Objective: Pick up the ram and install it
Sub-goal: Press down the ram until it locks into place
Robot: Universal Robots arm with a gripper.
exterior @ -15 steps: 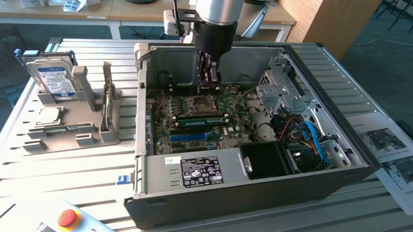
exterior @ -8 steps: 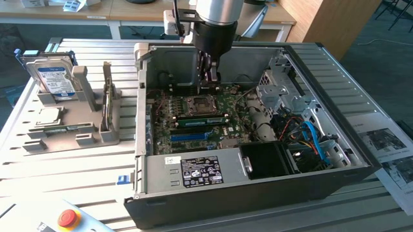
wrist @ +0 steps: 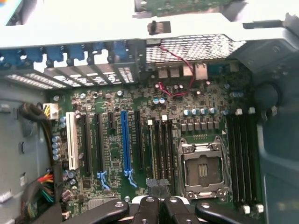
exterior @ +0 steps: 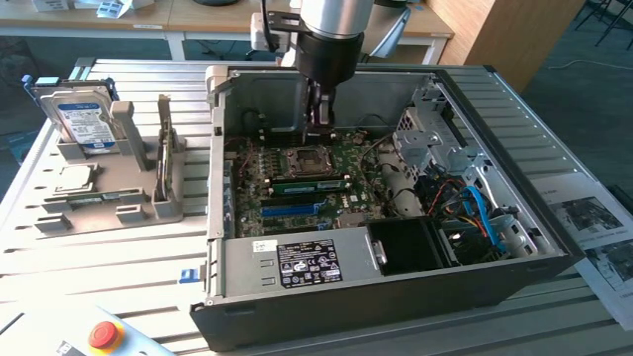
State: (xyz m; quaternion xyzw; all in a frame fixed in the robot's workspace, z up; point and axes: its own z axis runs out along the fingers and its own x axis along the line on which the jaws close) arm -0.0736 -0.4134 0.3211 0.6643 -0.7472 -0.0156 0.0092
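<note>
Gripper [exterior: 322, 119], upper centre of the exterior frame, hangs inside the open computer case [exterior: 514, 282] above the motherboard [exterior: 296, 215]; its fingers [wrist: 148, 209] are pressed together, pinching nothing. The ram [exterior: 311, 184] lies seated in a slot just below the CPU socket [exterior: 307, 158].

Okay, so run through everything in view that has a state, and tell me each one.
computer case: open, side panel off
CPU socket: uncovered, no cooler
ram: in a slot beside the CPU socket
hand: inside the case, above the motherboard
hard drive: upright in its grey holder
</note>
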